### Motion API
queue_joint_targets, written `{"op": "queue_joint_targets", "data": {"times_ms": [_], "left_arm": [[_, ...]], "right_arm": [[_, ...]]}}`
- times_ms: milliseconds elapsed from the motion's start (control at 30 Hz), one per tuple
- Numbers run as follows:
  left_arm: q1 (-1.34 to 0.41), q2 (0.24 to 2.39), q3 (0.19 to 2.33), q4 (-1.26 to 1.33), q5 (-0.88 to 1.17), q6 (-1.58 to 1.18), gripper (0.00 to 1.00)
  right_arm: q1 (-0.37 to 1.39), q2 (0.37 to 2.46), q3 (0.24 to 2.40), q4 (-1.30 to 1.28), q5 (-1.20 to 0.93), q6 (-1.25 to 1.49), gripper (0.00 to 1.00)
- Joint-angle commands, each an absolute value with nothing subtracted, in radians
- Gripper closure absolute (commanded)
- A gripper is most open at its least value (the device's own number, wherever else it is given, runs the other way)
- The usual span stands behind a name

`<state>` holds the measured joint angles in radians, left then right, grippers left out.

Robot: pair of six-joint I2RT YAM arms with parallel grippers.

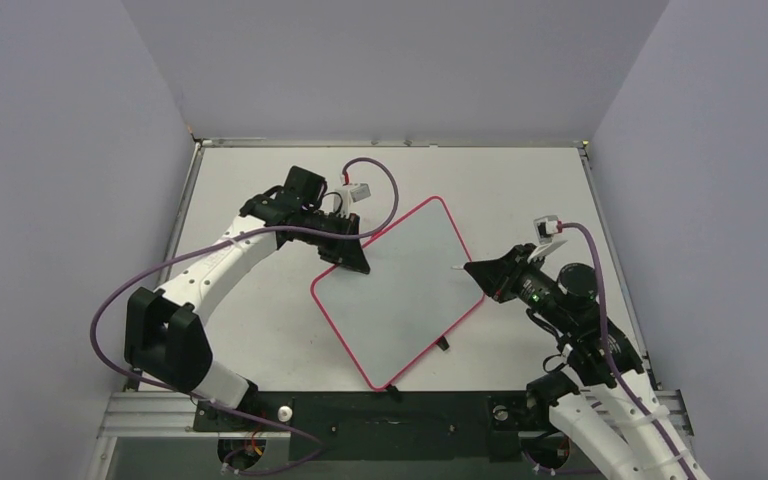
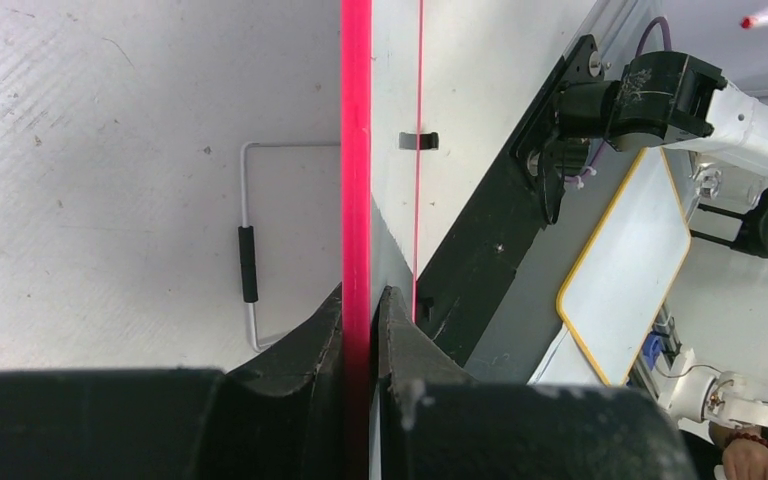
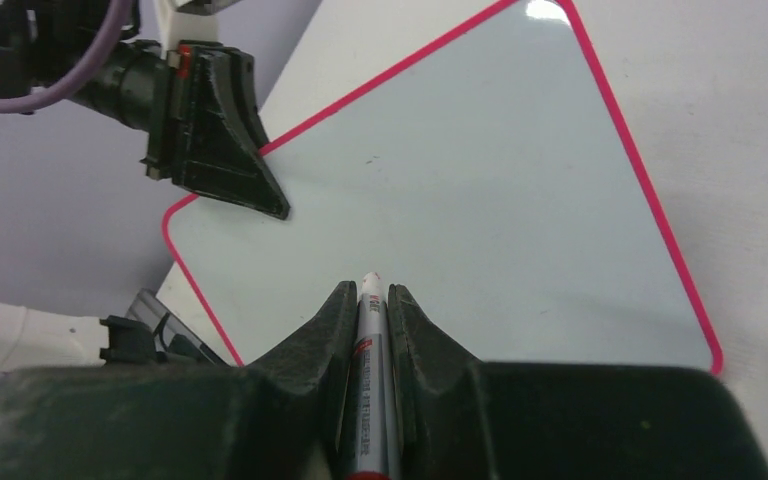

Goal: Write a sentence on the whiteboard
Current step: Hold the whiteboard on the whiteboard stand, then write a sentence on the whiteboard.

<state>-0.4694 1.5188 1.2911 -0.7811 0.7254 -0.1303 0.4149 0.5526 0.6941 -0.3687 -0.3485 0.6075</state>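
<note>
We see the left tool pressed together on the red-pink rim of the whiteboard, its two dark fingers pinching the thin edge from either side. From the wrist camera, the rim runs straight ahead out of the pinch as one bright red line. The board's glossy white face lies to the right of the tool and the scratched bench to the left.

On that left side a thin wire bracket with a black sleeve is the stand on the back of the board.

From above, the whiteboard sits mid-bench between the two arms, turned so its corners point like a diamond. The left tool holds its far-left edge. The board is tipped up, not lying flat.

The right tool is closed around a marker, whose grey barrel is clamped lengthwise between the fingers. Its pale tip pokes out just past them. The tip points at the board from the opposite side and sits just ahead of the tool, over the near margin of the white face. We cannot tell whether it touches the surface.

Beyond the tip the board stretches away plain white, and the left tool grips its far-left edge.
</note>
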Motion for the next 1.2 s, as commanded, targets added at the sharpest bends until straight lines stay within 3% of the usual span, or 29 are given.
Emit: {"op": "queue_joint_targets", "data": {"times_ms": [0, 233, 567, 1167], "left_arm": [[-0.486, 1.498, 1.25, -0.719, 0.454, 0.011, 1.0], [-0.545, 1.469, 1.23, -0.697, 0.363, 0.008, 1.0], [-0.561, 1.45, 1.216, -0.694, 0.328, 0.006, 1.0], [-0.58, 1.432, 1.199, -0.687, 0.265, 0.005, 1.0]], "right_arm": [[0.438, 0.497, 0.627, -0.097, -0.424, 0.68, 1.0], [0.507, 0.551, 0.566, 0.142, -0.444, 0.696, 1.0], [0.754, 0.655, 0.572, 0.232, -0.304, 0.581, 1.0], [0.788, 0.738, 0.546, 0.357, -0.303, 0.501, 1.0]]}}
